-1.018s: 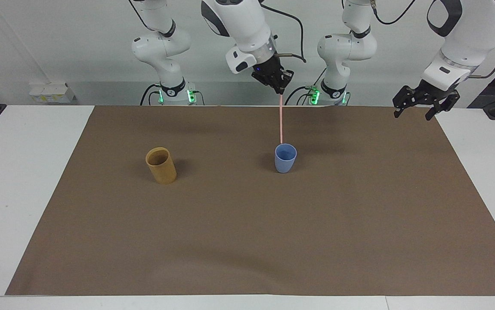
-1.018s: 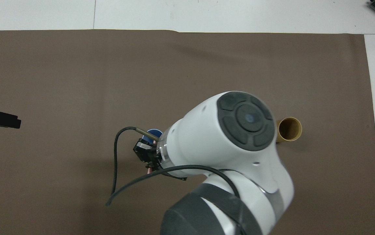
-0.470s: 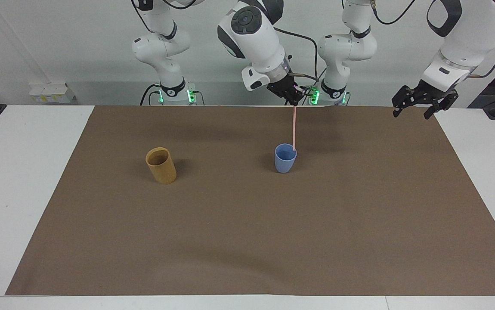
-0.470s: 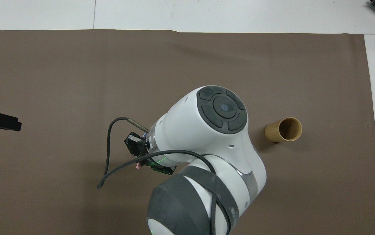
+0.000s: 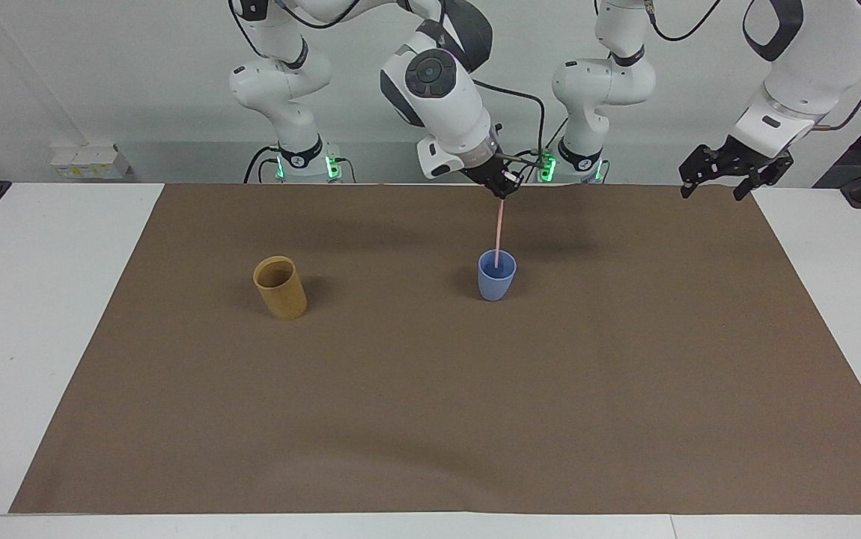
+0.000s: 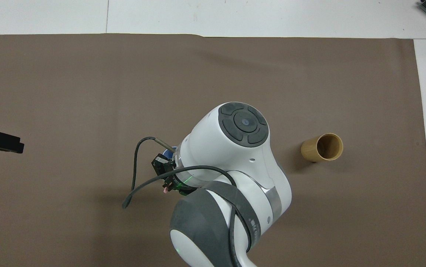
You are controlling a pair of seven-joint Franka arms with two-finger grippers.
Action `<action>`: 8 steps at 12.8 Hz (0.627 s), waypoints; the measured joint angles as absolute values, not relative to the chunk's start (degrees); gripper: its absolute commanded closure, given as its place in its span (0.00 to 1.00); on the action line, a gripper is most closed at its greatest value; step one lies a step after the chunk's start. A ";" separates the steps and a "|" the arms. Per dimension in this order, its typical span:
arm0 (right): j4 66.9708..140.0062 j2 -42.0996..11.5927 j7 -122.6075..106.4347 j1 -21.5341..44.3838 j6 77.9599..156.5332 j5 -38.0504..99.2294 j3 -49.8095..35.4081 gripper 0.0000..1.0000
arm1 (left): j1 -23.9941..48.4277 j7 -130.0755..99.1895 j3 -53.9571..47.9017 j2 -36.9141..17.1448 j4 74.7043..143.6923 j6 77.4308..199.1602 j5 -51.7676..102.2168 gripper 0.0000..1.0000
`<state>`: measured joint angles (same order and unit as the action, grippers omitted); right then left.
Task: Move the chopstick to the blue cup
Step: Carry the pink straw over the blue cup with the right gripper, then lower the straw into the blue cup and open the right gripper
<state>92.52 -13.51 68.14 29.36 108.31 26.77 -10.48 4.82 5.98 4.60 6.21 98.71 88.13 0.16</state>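
Facing view: the right gripper (image 5: 502, 191) is clamped on the top end of the pink chopstick (image 5: 499, 232), over the blue cup (image 5: 496, 275).
Change: a second ago the stick's lower tip hung at the cup's rim on the side nearer the robots, then it touched the rim toward the left arm's end; now the tip sits inside the cup's mouth, the stick leaning slightly.
Meaning: insertion looks begun, but the stick is not yet let go.
Next: probably lower a little and release, watching that the light cup does not tip.
Left gripper: the left gripper (image 5: 730, 166) waits spread wide above the mat's corner at its own end.
Tan cup: the tan-brown cup (image 5: 280, 287) stands untouched toward the right arm's end.
Overhead view: the right arm hides most of the blue cup.
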 measured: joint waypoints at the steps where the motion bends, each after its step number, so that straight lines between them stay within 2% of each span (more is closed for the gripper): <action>1: 93.39 -13.69 68.01 29.36 109.41 26.77 -10.48 1.00 | 4.86 5.98 4.39 6.21 98.63 88.13 0.16 0.00; 2: 93.95 -14.07 67.84 29.37 110.18 26.77 -10.48 1.00 | 4.87 5.97 4.26 6.21 98.60 88.13 0.16 0.00; 3: 94.41 -14.45 67.62 29.37 110.99 26.76 -10.48 0.87 | 4.87 5.93 4.26 6.21 98.60 88.13 0.16 0.00; 4: 94.88 -14.78 67.07 29.37 111.71 26.74 -10.48 0.63 | 4.84 5.90 4.37 6.21 98.60 88.13 0.16 0.00; 5: 95.16 -14.99 66.54 29.36 112.33 26.71 -10.47 0.45 | 4.82 5.88 4.53 6.21 98.60 88.13 0.16 0.00; 8: 95.30 -15.03 66.13 29.15 113.46 26.68 -10.44 0.22 | 4.80 5.87 4.66 6.21 98.60 88.13 0.16 0.00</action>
<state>95.30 -15.03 66.13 29.15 113.46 26.68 -10.44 4.80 5.87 4.66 6.21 98.60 88.13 0.16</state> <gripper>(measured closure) 0.670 0.000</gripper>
